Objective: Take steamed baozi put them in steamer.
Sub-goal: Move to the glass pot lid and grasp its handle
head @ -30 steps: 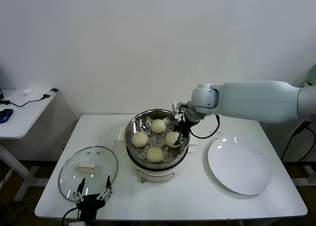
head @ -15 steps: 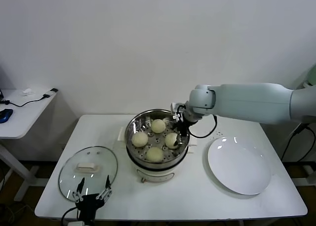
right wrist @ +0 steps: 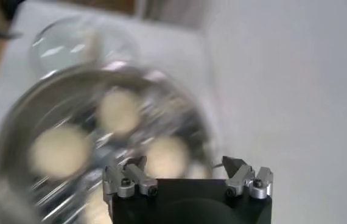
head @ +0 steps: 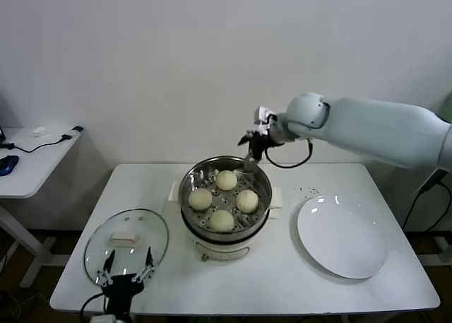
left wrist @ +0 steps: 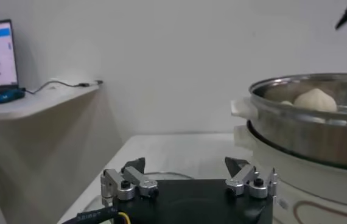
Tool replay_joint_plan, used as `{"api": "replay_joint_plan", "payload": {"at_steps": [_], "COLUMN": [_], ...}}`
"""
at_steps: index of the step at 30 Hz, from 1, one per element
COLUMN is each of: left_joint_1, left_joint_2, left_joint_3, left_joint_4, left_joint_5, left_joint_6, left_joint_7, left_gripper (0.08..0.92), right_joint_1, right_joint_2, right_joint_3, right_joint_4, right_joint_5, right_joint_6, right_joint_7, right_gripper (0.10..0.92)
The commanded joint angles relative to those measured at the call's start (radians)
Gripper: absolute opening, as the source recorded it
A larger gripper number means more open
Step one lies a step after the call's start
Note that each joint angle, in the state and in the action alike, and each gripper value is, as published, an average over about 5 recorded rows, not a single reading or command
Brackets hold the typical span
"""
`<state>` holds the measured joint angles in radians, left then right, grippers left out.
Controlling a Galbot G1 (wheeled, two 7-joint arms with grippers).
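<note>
We see a white rectangular bench against a pale wall, and near its middle a round shiny stainless-steel steamer basket sits on a cream-white electric pot base. Inside the basket lie four small round cream-white dough buns, all resting on the perforated floor, close together yet each apart from the rim. Our right claw hangs in the air just above the far edge of the basket, its fingers spread apart and holding nothing; the right wrist view looks down past those parted fingers onto the buns below. Our left claw waits low at the near left edge of the bench, fingers also spread and empty, just beside a flat round glass lid with a white knob lying on the bench to the left of the steamer. To the right of the steamer lies a large round white plate.
</note>
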<state>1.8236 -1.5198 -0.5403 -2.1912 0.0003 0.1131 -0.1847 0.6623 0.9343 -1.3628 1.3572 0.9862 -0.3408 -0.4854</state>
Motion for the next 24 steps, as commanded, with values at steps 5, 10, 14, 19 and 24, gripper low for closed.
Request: {"api": "replay_joint_plan", "payload": {"at_steps": [5, 10, 14, 19, 24], "left_joint_1": [-0.030, -0.041, -0.059, -0.078, -0.098], "left_joint_2": [0.056, 0.075, 0.085, 0.095, 0.109], "left_joint_3": [-0.023, -0.031, -0.035, -0.040, -0.050], "left_joint_4": [-0.017, 0.000, 0.030, 0.047, 0.076], "left_joint_5": [-0.014, -0.028, -0.020, -0.004, 0.059], "left_joint_6": [0.031, 0.001, -0.050, -0.084, -0.113], "left_joint_7": [-0.006, -0.005, 0.011, 0.015, -0.004], "left_gripper": [0.823, 0.823, 0.823, 0.823, 0.823], "right_joint_1": [-0.707, -1.246, -1.657, -1.967, -2.154], "right_joint_2": [-0.369, -0.437, -0.348, -0.177, -0.016], "right_joint_3": [0.929, 1.399, 1.767, 2.030, 2.109], "right_joint_4": [0.163, 0.265, 0.282, 0.268, 0.269], "right_joint_5": [-0.106, -0.381, -0.494, -0.549, -0.536], "right_joint_6": [0.089, 0.208, 0.287, 0.424, 0.538], "right_joint_7": [0.542, 0.508, 0.503, 0.460, 0.442], "right_gripper": [0.823, 0.823, 0.823, 0.823, 0.823]}}
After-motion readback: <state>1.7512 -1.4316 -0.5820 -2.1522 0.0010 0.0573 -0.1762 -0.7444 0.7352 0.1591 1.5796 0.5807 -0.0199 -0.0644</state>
